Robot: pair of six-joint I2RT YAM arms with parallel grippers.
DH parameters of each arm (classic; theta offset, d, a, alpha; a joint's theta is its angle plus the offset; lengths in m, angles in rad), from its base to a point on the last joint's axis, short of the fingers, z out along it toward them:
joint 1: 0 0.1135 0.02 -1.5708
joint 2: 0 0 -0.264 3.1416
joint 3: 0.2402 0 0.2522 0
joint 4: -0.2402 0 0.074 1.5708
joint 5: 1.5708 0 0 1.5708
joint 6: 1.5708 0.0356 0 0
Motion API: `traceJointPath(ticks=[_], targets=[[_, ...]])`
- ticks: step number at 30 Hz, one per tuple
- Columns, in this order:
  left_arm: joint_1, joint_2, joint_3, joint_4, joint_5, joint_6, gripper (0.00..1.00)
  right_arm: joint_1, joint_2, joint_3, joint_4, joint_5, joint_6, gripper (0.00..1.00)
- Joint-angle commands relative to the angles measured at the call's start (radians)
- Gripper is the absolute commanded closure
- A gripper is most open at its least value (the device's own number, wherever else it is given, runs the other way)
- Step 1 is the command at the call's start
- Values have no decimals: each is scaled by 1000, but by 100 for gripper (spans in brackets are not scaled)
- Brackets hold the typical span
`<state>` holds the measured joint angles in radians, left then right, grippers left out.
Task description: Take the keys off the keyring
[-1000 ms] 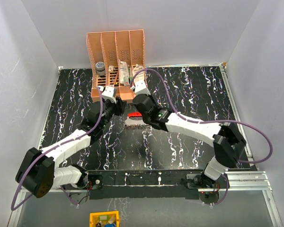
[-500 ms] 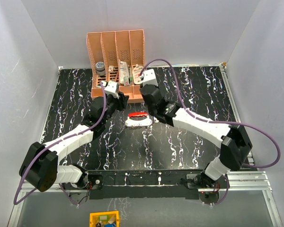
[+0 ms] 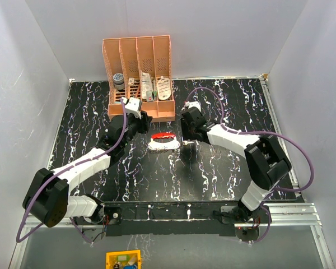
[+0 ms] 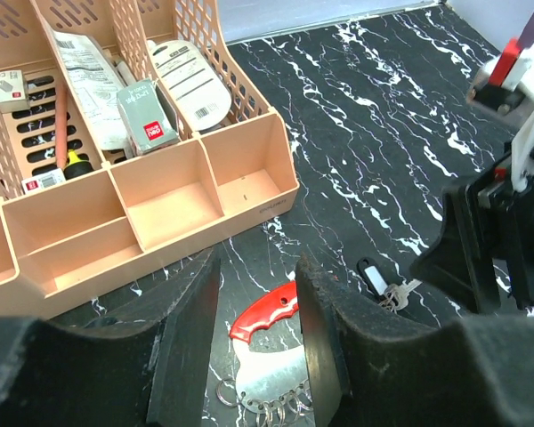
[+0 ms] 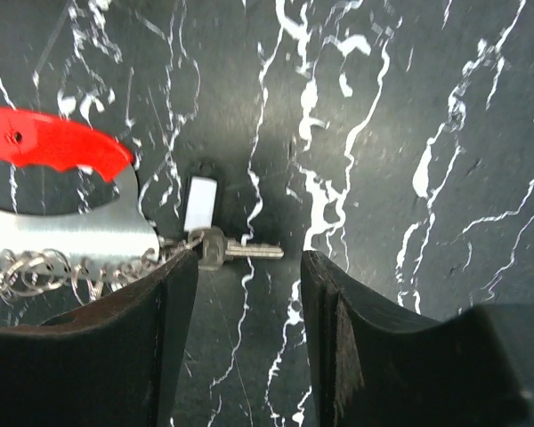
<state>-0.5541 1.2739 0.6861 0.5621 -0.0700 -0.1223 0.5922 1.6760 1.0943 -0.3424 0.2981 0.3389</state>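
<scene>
The key bunch (image 3: 163,141) lies flat on the black marbled table: a silver plate (image 4: 271,374) with a red grip (image 4: 265,313) and several small rings along its lower edge. One silver key (image 5: 240,251) and a black tag with a white label (image 5: 198,200) hang off its right end, also seen in the left wrist view (image 4: 396,294). My left gripper (image 4: 254,347) is open and empty, hovering with the plate between its fingers. My right gripper (image 5: 249,338) is open and empty just short of the key. In the top view the left gripper (image 3: 144,119) and the right gripper (image 3: 185,134) flank the bunch.
An orange desk organiser (image 3: 140,73) stands at the back, just behind my left gripper, holding a pale oval tag (image 4: 189,78), boxes and papers. White walls enclose the table on three sides. The right arm's black body (image 4: 489,240) sits close to the right of the bunch.
My right arm has swung from over the bunch to its right side and dropped low by the key. My left gripper has shifted a little toward the organiser. The bunch has stayed put.
</scene>
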Motion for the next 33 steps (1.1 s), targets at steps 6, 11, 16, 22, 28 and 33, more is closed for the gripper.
traceJointPath(ticks=[6, 11, 16, 22, 28, 33], targets=[[-6, 7, -16, 7, 25, -5, 61, 3, -14, -89, 49, -57, -46, 63], [-4, 25, -12, 13, 39, -14, 61, 3, 1, -106, 75, -73, -46, 64], [-5, 25, -14, 16, 39, -14, 61, 3, 24, -99, 102, -107, -60, 61], [-6, 20, -19, 12, 35, -15, 61, 3, 59, -68, 120, -111, -78, 58], [-5, 18, -18, 12, 32, -13, 61, 6, 111, -51, 130, -114, -91, 55], [-6, 24, -17, 14, 32, -13, 60, 9, 113, -43, 143, -119, -97, 53]])
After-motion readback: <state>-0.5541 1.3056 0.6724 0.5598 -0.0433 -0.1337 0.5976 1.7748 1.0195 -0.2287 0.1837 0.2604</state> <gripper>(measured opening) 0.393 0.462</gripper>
